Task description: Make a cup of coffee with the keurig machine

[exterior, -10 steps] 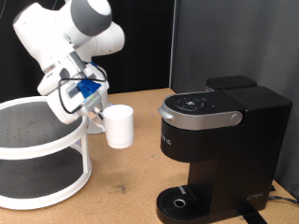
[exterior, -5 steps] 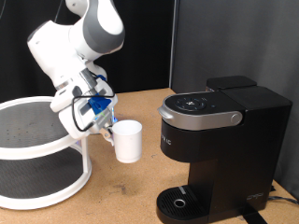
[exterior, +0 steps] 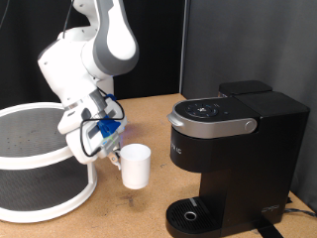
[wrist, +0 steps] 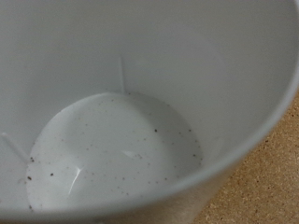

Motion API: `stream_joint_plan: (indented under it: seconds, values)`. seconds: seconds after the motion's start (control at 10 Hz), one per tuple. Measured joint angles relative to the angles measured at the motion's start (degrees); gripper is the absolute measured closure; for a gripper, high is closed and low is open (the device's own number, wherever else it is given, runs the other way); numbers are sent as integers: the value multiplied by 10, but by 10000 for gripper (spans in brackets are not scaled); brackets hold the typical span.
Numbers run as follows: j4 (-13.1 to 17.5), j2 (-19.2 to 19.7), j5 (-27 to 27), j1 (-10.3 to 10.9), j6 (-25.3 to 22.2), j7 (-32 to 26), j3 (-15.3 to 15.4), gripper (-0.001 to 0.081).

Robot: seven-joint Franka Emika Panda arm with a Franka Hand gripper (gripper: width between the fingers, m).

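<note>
The white cup (exterior: pixel 134 166) hangs in the air over the brown table, between the white rack and the keurig machine (exterior: pixel 230 159). My gripper (exterior: pixel 112 151) is shut on the cup's side that faces the exterior view's left and holds it upright. The black machine stands at the exterior view's right with its lid down and its round drip tray (exterior: pixel 189 214) bare. In the wrist view the cup's inside (wrist: pixel 112 159) fills the frame; it is empty, with small dark specks on its bottom. The fingers do not show in that view.
A white two-tier round rack (exterior: pixel 40 164) stands at the exterior view's left, close behind the arm. The cork-brown table (exterior: pixel 149 213) lies under the cup. A grey backdrop is behind the machine.
The gripper has carried the cup down and toward the exterior view's bottom, slightly right, closer to the machine's drip tray. The arm has leaned further forward.
</note>
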Motion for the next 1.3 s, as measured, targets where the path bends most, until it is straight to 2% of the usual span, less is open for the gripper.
stream_joint_plan:
  seconds: [0.3,0.8,1.3]
  values:
    - [20,43,93,10,0,-69,4,739]
    - [51,81,175,15,-14,-126,28,739]
    - [84,122,274,24,-9,-180,70,739]
